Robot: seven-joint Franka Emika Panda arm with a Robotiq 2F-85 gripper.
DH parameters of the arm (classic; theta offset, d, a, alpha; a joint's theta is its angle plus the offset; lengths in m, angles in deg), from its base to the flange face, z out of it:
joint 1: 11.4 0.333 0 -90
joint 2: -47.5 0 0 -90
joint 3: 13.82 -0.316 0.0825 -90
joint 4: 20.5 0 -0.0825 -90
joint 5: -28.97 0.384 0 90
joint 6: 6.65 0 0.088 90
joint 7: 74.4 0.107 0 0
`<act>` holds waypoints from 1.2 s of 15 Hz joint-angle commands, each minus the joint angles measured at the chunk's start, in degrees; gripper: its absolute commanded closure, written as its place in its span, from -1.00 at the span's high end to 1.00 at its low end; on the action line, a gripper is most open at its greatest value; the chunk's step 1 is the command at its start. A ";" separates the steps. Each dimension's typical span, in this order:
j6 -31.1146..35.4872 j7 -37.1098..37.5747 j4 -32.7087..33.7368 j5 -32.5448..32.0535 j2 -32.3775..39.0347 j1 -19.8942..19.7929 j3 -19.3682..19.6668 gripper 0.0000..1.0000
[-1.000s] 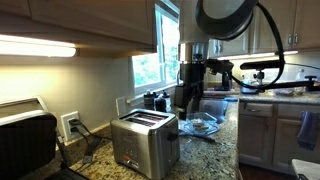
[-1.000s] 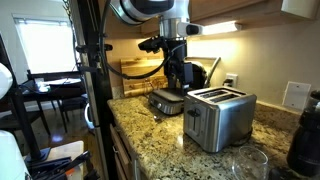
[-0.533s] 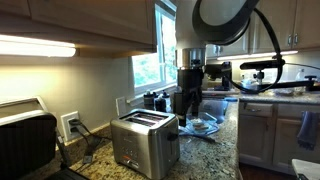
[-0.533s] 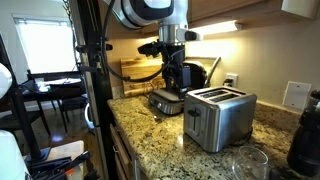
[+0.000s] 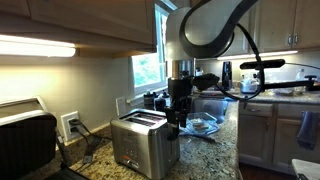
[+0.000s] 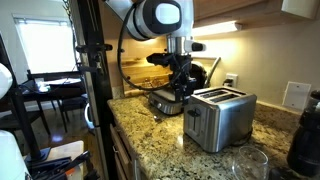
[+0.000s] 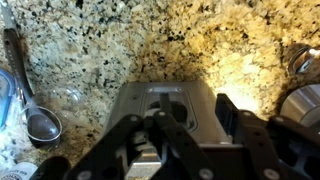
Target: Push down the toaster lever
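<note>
Hand [image 5: 176,120] lowered nearer toaster [image 5: 146,143], speckled granite counter [image 6: 146,126], bright window [image 5: 147,68]

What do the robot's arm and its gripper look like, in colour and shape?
The arm has pale, rounded links; one joint carries a dark round cap. The gripper is black, with angular, linked fingers in the wrist view. A black cable loops beside the arm. No markings are readable.

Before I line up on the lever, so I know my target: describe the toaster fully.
The toaster is a boxy, brushed-steel two-slot unit, upright on the speckled granite counter, dark slots up, small dark controls low on one face. The end effector hangs over one end; contact cannot be told.
</note>
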 commanded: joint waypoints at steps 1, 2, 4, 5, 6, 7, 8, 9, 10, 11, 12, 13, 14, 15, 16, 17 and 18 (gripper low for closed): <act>2.01 0.92 1.72 -0.52 2.69 -0.27 1.19 -0.58; 2.12 0.94 1.76 -0.22 3.12 -0.20 1.42 -0.70; 2.07 0.81 1.51 0.28 3.64 -0.01 1.68 -0.93; 2.28 0.45 1.15 0.54 3.62 0.07 1.75 -0.97; 3.54 -0.06 0.30 0.58 3.64 0.16 1.75 -1.00; 4.68 -0.34 -0.14 0.19 3.95 0.18 1.74 -1.00; 6.04 -0.29 -0.43 -0.19 4.65 0.16 1.76 -1.00; 6.97 -0.29 -0.70 -0.25 5.04 0.17 1.78 -0.97; 8.50 0.04 -1.04 -1.34 6.02 0.13 1.79 -0.96; 9.40 -0.09 -1.23 -1.88 6.75 0.13 1.83 -0.95; 10.53 -0.43 -1.43 -2.19 7.68 0.10 1.93 -0.95; 11.42 -0.07 -1.56 -2.91 8.35 0.10 2.02 -0.94; 12.04 -0.24 -1.59 -3.15 9.24 0.08 2.13 -0.94; 12.48 -0.61 -1.49 -3.13 10.02 0.08 2.19 -0.94; 12.78 -0.72 -1.59 -3.12 10.63 0.16 2.16 -0.95; 13.00 -1.27 -1.36 -2.80 11.39 0.15 2.16 -0.94; 13.48 -1.60 -1.38 -2.59 12.08 0.14 2.18 -0.94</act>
